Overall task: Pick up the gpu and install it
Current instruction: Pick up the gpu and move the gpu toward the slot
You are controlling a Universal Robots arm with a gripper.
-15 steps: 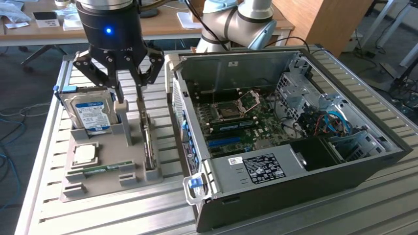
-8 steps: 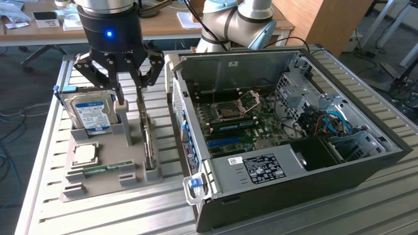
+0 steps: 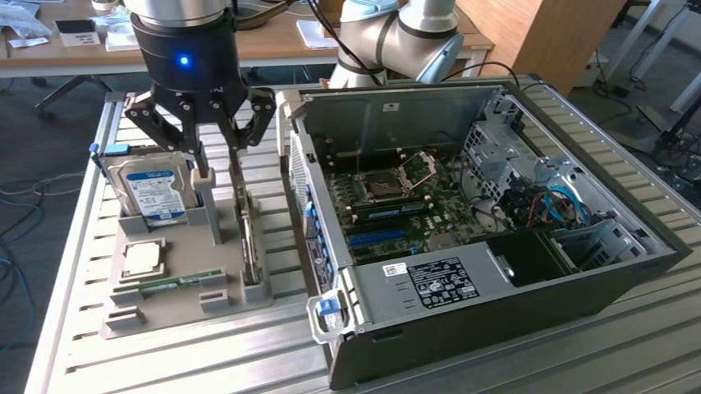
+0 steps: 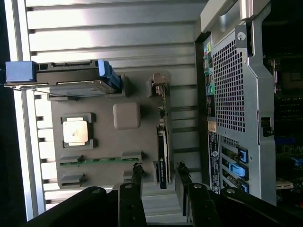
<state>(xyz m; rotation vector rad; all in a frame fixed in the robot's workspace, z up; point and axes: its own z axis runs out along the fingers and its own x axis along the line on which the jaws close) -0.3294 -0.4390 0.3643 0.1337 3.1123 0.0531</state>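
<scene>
Claw [image 3: 219, 168] open, one finger either side of the gpu [image 3: 249, 234], a gap showing on both sides. Gpu stands on edge in a grey tray [image 3: 176, 308] on the desk [image 3: 66, 287], beside the open computer case [image 3: 526, 312].

gpu [image 4: 162, 151] edge-on, both faces hidden

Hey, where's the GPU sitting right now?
The GPU stands on edge in the gray holder tray, on the exterior view's right of the hard drive, next to the open PC case.
</scene>
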